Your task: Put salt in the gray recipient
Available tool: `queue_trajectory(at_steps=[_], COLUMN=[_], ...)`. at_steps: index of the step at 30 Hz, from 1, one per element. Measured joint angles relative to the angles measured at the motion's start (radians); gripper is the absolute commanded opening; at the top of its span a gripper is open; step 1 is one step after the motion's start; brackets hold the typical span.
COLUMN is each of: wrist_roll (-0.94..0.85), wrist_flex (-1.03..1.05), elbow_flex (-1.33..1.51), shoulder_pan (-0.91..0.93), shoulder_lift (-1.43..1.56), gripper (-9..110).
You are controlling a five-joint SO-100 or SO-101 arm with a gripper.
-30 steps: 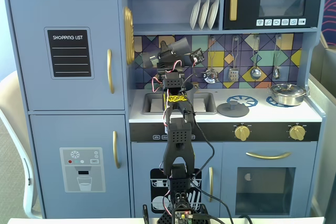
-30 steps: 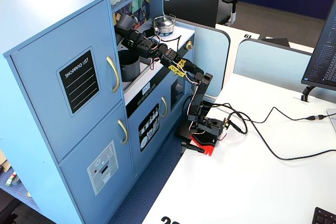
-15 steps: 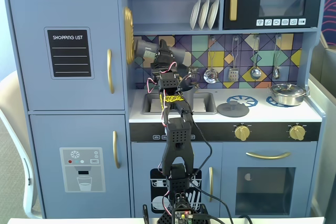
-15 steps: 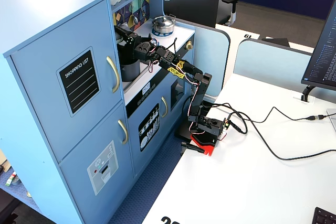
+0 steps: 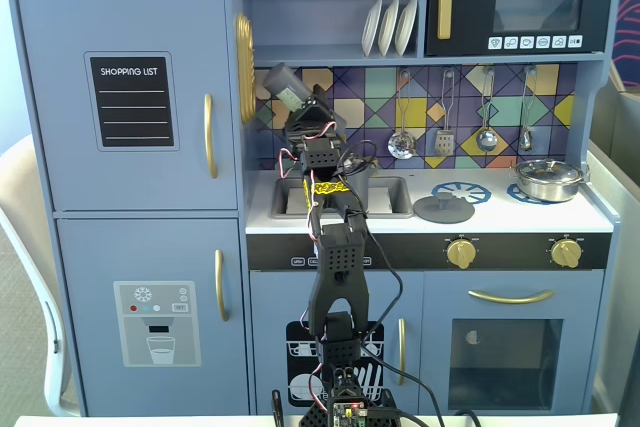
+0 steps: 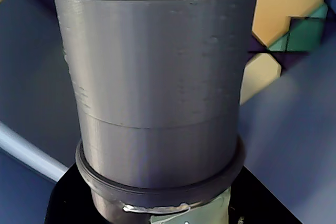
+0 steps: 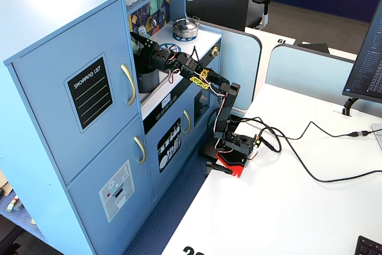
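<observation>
Salt shaker [image 6: 157, 93] — a tall slim gray cylinder with a darker gray perforated cap — fills the wrist view, pinched low on its body by the black two-finger gripper [image 5: 303, 107], jaws pressed against its sides. In a fixed view from the front, the shaker [image 5: 283, 84] is held aloft at the left of the toy kitchen's tiled backsplash, tilted with its cap down and to the right. A second earlier it leaned toward the right; the arm has tipped it further over, above the sink area. In a fixed view from the side, the matte dark gray cylindrical pot [image 7: 147, 79] stands in the sink just below the wrist, so the shaker now looks roughly lined up over it. The shaker's holed end points downward, tipped toward the pot's open mouth, so the pouring step appears under way.
</observation>
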Motion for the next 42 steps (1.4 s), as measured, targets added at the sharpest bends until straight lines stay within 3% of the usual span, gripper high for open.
queue_trajectory(at_steps=[12, 28, 42], wrist_roll=[0.169, 0.138, 0.181], wrist_flex=[0.173, 0.071, 0.172], elbow_flex=[0.034, -0.196, -0.008], shoulder_pan=[0.06, 0.011, 0.063], shoulder_lift=[-0.002, -0.051, -0.015], gripper=[0, 0, 0])
